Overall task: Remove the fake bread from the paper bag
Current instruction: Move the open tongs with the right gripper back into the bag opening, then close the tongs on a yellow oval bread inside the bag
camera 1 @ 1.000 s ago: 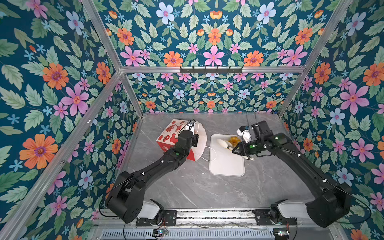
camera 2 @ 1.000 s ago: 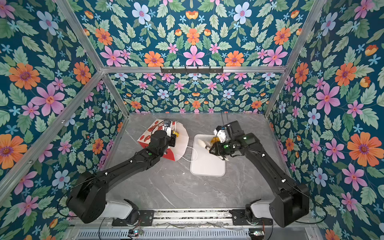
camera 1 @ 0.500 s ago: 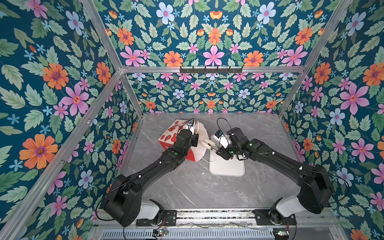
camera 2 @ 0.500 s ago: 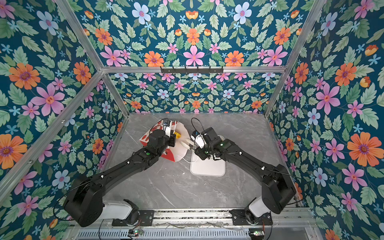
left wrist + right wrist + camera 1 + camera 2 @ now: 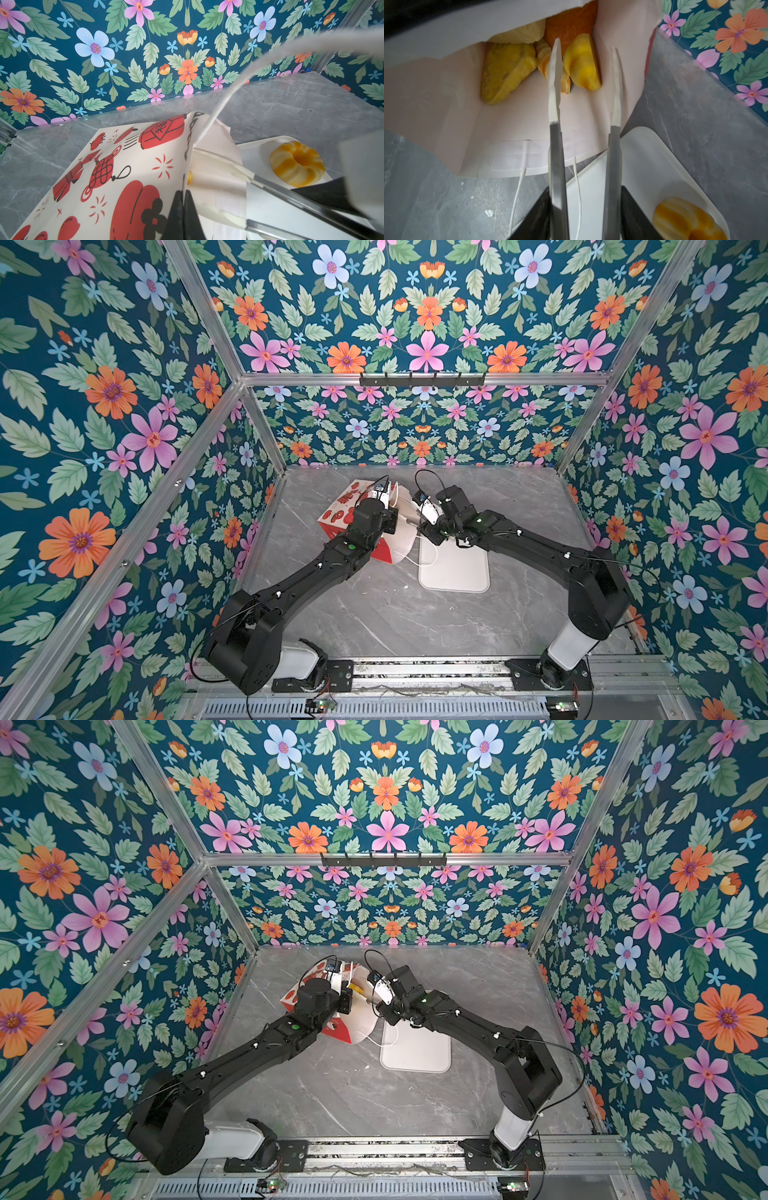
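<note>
Since a second ago, a swing of the right gripper (image 5: 585, 47) from above the tray (image 5: 457, 576) across to the mouth of the paper bag (image 5: 338, 512), with the jaws spread wider. One ring-shaped piece (image 5: 297, 164) lying alone on the tray, near one end.

Rest of the fake bread (image 5: 506, 72) deep inside the bag, packed together at the closed end, away from the tray: a yellow puff, a striped croissant (image 5: 544, 60), a rounded bun (image 5: 581, 62), with an orange piece and a cream one behind. A sliver of yellow at the mouth in a top view (image 5: 355, 989).

Bag on its side just beside the tray's left edge, mouth turned toward the tray, lower lip touching the tray's corner, one white cord handle (image 5: 578, 187) trailing onto the tray.

Left gripper (image 5: 183, 199) clamped tight on the bag's upper rim, on the side away from the tray, with that rim raised.

Right gripper spread apart with nothing between the fingers, tips just inside the mouth. Impossible to tell whether one finger touches the croissant.

Grey marble table (image 5: 395, 626) under the tray, white crumbs (image 5: 489, 213) near the tray's corner, floral walls (image 5: 104, 406) all round.
</note>
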Action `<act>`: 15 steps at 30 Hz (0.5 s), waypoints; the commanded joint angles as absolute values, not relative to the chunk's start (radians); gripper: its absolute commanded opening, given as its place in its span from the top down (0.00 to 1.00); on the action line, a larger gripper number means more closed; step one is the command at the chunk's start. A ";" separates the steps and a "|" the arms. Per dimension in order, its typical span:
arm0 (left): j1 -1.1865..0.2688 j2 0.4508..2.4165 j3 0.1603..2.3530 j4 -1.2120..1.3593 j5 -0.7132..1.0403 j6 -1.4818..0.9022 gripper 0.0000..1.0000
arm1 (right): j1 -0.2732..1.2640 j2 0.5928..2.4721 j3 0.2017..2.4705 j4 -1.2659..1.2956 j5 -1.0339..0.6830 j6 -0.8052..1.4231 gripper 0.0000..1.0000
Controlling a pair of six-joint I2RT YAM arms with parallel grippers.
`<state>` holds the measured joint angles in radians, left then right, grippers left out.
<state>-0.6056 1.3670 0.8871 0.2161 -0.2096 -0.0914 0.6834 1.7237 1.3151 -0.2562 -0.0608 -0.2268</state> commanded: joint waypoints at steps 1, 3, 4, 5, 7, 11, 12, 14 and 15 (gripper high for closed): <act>-0.604 1.372 0.897 0.245 -0.203 -0.101 1.00 | 0.684 1.753 1.346 -0.254 -0.056 -0.244 0.51; -0.604 1.375 0.899 0.247 -0.198 -0.101 1.00 | 0.683 1.773 1.357 -0.261 -0.064 -0.241 0.51; -0.604 1.376 0.900 0.247 -0.196 -0.101 1.00 | 0.684 1.782 1.365 -0.264 -0.064 -0.238 0.51; -0.604 1.375 0.898 0.247 -0.194 -0.101 1.00 | 0.684 1.792 1.371 -0.267 -0.063 -0.236 0.51; -0.604 1.375 0.898 0.248 -0.190 -0.101 1.00 | 0.683 1.805 1.377 -0.267 -0.063 -0.235 0.51; -0.604 1.372 0.897 0.249 -0.186 -0.101 1.00 | 0.684 1.845 1.420 -0.302 -0.067 -0.236 0.51; -0.604 1.372 0.897 0.250 -0.186 -0.101 1.00 | 0.684 1.858 1.431 -0.311 -0.066 -0.238 0.51; -0.604 1.369 0.897 0.252 -0.184 -0.101 1.00 | 0.683 1.875 1.446 -0.319 -0.066 -0.238 0.51; -0.604 1.367 0.896 0.252 -0.184 -0.101 1.00 | 0.683 1.882 1.453 -0.326 -0.066 -0.236 0.52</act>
<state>-0.6056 1.3754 0.8883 0.2161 -0.1909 -0.0978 0.6823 1.8702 1.4353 -0.3092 -0.0654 -0.2375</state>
